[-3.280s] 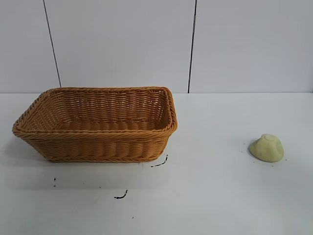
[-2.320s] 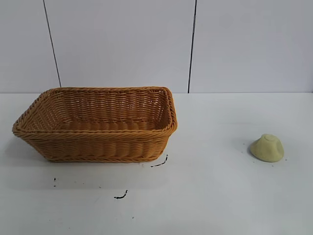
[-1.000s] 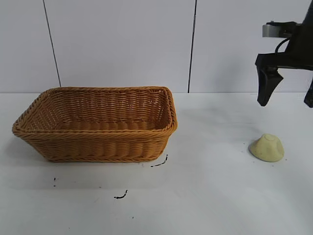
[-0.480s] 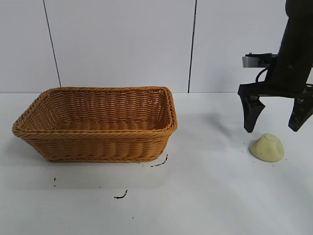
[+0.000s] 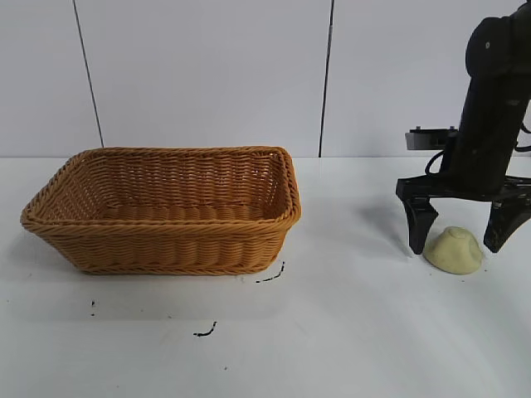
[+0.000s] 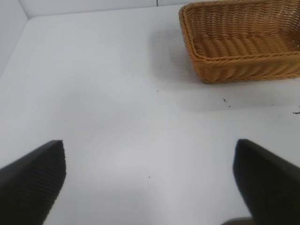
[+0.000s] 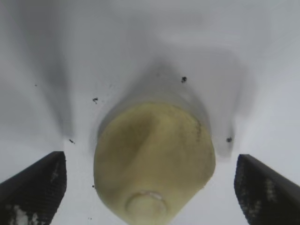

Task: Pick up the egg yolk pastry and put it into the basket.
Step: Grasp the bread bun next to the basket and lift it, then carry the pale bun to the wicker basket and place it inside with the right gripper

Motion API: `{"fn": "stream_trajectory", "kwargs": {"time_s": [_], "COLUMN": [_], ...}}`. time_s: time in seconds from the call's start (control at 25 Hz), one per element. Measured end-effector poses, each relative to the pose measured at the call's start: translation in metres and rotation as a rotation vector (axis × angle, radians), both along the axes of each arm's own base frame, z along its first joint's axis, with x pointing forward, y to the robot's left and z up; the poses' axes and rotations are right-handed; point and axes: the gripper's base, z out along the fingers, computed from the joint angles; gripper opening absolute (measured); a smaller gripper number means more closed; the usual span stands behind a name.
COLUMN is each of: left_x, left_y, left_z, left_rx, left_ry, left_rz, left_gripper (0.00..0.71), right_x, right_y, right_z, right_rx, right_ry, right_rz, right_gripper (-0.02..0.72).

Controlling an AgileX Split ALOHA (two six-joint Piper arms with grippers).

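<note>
The right arm reaches steeply down at the scene's right side, its right gripper (image 5: 461, 235) pointing downward with both dark fingers (image 5: 416, 227) spread wide. The left gripper (image 6: 150, 180) likewise holds its fingers wide apart.

- A white tabletop (image 5: 348, 332) fills the lower half of the exterior view.
- Small black marks (image 5: 205, 332) dot it toward 7 o'clock.
- Behind, at 12 o'clock, stands a pale panelled wall (image 5: 207, 75), split by two thin dark vertical seams (image 5: 326, 79).
- The light is even, with soft shadows.
</note>
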Motion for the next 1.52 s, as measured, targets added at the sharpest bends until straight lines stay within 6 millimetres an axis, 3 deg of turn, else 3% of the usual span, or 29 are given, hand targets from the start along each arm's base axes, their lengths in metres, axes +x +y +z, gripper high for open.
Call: {"fn": "stream_trajectory", "kwargs": {"time_s": [0.12,0.2,0.56,0.84,1.16,1.4,1.52], "left_x": [0.000,0.000,0.000,0.000,0.000,0.000,0.000], "left_y": [0.000,0.000,0.000,0.000,0.000,0.000,0.000], "left_z": [0.000,0.000,0.000,0.000,0.000,0.000,0.000], "left_rx": [0.000,0.000,0.000,0.000,0.000,0.000,0.000], "left_ry": [0.000,0.000,0.000,0.000,0.000,0.000,0.000], "left_rz": [0.000,0.000,0.000,0.000,0.000,0.000,0.000], "left_gripper": [0.697,0.697,0.697,0.697,0.697,0.697,0.697], "right_x": [0.000,0.000,-0.002,-0.001,0.002,0.008,0.012], "right_y": [0.000,0.000,-0.001,-0.001,-0.001,0.000,0.000], "right_z": [-0.001,-0.001,-0.001,0.013,0.057,0.124,0.148], "right_rx": [0.000,0.000,-0.002,0.001,0.008,0.017,0.021], "right_ry": [0.003,0.003,0.029,-0.003,-0.052,-0.149,-0.194], "right_rz": [0.000,0.000,-0.009,-0.014,-0.014,-0.013,-0.013], "right_gripper": [0.695,0.657,0.273,0.230,0.191,0.190,0.190]}}
